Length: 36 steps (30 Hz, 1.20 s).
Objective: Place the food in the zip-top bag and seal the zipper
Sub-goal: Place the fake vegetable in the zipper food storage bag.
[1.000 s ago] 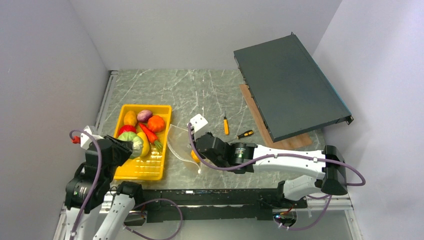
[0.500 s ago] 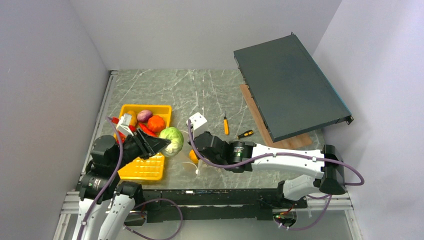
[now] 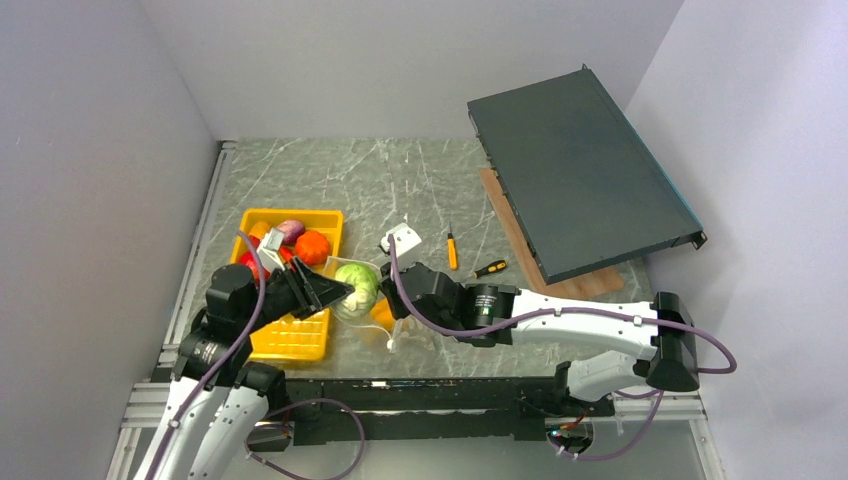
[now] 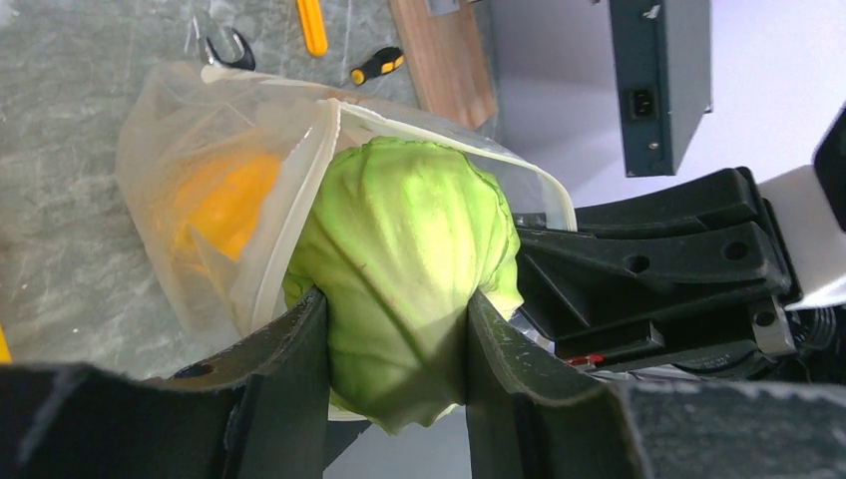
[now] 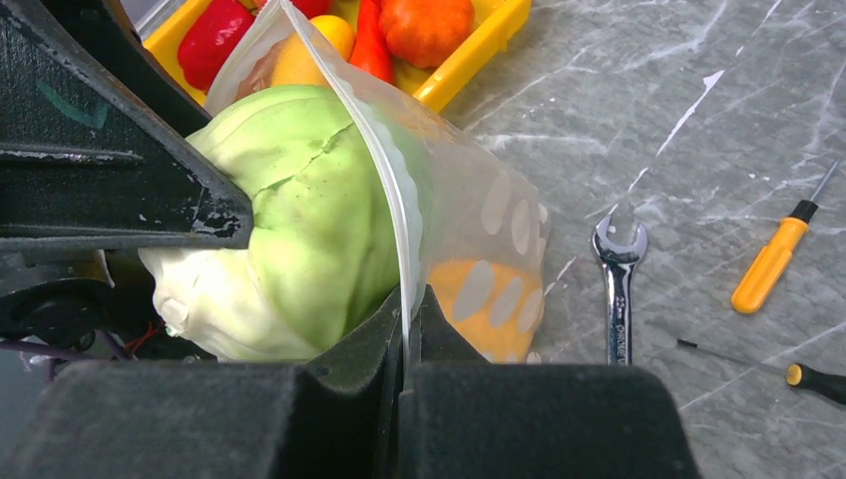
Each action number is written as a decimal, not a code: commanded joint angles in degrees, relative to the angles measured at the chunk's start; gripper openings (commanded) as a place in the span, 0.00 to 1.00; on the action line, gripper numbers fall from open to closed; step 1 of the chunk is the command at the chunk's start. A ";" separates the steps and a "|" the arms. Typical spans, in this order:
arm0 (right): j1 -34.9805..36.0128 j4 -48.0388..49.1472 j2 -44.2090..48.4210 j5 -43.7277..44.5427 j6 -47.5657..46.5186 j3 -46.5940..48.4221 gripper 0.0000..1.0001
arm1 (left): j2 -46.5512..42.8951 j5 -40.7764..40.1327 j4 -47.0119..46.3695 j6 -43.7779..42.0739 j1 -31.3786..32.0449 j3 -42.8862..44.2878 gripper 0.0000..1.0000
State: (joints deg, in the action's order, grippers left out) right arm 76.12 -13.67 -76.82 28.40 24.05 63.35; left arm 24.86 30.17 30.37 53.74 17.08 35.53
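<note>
The left fingers (image 4: 289, 379) are closed on the cabbage (image 4: 409, 249), one on each side, and it is held partway through the mouth of the bag (image 4: 180, 150). The right fingers (image 5: 349, 349) are pinched shut on the bag's rim, on or just beside the zipper (image 5: 384, 180) — by that grip the mouth is held up and open toward the left arm. One orange piece (image 4: 224, 200) is seen through the plastic, deeper in the bag. The bag is found close to the near edge of the worktop (image 3: 400, 180), just beside the yellow tray (image 3: 290, 338), which lies along the left edge. In the tray a red pepper (image 5: 214, 40), a carrot (image 5: 374, 45) and a round orange fruit (image 5: 424, 25) are seen, with more partly hidden.

The step in hand is judged to be the loading of the cabbage — most of the food is not yet bagged and the zipper is unsealed. For the next move, the cabbage would need to be pushed deeper past the rim before the left fingers are opened, since nearly the whole mouth is filled by it. A firm pinch on the right is called for, so that the floppy rim is not dragged inward.
</note>
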 commanded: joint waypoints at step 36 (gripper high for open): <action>-0.13 2.25 2.49 2.81 0.21 1.79 0.00 | -6.03 -14.81 13.10 -2.39 8.82 0.22 0.84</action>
State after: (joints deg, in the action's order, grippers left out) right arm 75.81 -14.44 -76.01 29.65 24.25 62.61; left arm 20.03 14.72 45.01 50.48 25.71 37.60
